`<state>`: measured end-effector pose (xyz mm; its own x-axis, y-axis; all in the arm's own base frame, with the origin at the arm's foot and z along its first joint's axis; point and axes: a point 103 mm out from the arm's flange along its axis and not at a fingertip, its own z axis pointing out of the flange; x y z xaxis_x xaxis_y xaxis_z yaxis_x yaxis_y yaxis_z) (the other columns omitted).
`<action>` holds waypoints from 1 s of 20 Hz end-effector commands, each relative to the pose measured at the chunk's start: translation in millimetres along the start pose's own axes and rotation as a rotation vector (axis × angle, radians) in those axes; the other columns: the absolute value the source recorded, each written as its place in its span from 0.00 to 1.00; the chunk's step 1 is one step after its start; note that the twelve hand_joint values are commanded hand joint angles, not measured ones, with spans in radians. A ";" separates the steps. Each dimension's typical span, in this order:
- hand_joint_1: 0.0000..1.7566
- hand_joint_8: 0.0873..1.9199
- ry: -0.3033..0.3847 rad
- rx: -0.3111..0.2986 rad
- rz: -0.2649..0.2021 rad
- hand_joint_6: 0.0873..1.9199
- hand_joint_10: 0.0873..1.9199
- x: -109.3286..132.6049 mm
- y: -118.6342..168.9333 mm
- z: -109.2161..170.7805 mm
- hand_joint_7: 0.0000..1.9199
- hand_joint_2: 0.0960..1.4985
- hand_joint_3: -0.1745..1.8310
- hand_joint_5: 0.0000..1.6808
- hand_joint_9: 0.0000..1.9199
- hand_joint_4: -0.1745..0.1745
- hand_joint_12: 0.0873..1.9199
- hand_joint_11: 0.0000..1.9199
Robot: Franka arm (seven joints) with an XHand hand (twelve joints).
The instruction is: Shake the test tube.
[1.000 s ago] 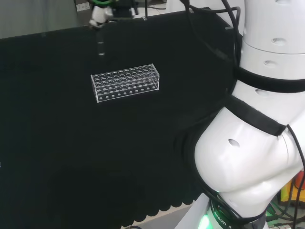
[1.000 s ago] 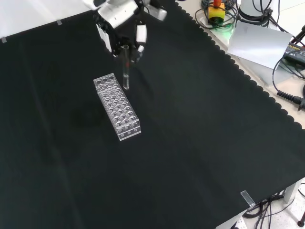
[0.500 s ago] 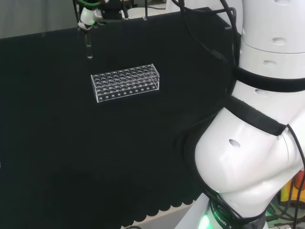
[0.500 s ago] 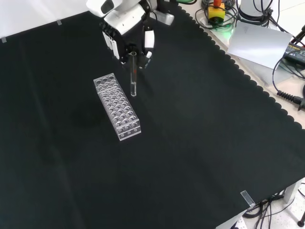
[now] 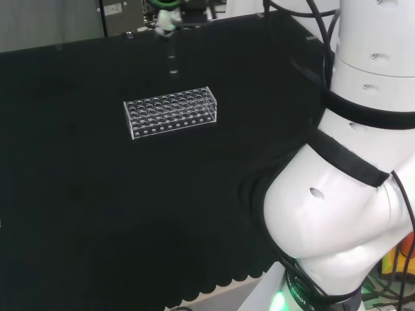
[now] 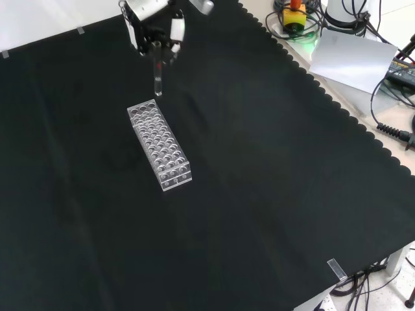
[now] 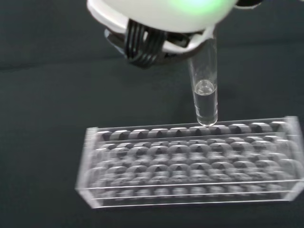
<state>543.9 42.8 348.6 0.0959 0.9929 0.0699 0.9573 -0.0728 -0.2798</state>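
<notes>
black cloth (image 6: pixel 259 194) covers the bench, its scalloped hem running along the right of the front view. nearest the front camera, a clear plastic test tube rack (image 6: pixel 159 144) lies flat on the cloth, its long axis running away from the viewer; every well that can be made out looks empty. beyond the rack's far end, the hand (image 6: pixel 154 26) hangs above the cloth, fingers pointing down and curled round the upper part of the test tube (image 6: pixel 157 80). the tube is held roughly upright, clear of the rack, with its rounded bottom above and just past the rack's far end. in the wrist view the tube (image 7: pixel 204 90) holds a little clear liquid near its base, and its tip sits just above the rack's (image 7: pixel 190 161) rear row. in the head view the white arm links (image 5: pixel 350 194) stand at the right, and the hand (image 5: pixel 166 18) is at the top edge, behind the rack (image 5: pixel 170 111).
</notes>
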 end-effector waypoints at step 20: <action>0.70 0.21 0.006 -0.025 -0.084 0.23 0.37 34.2 8.2 -9.8 0.91 0.40 0.40 0.80 0.89 0.00 0.40 0.71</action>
<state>548.3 20.6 354.7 0.1291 0.9906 0.0462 0.9551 -0.1116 -0.2744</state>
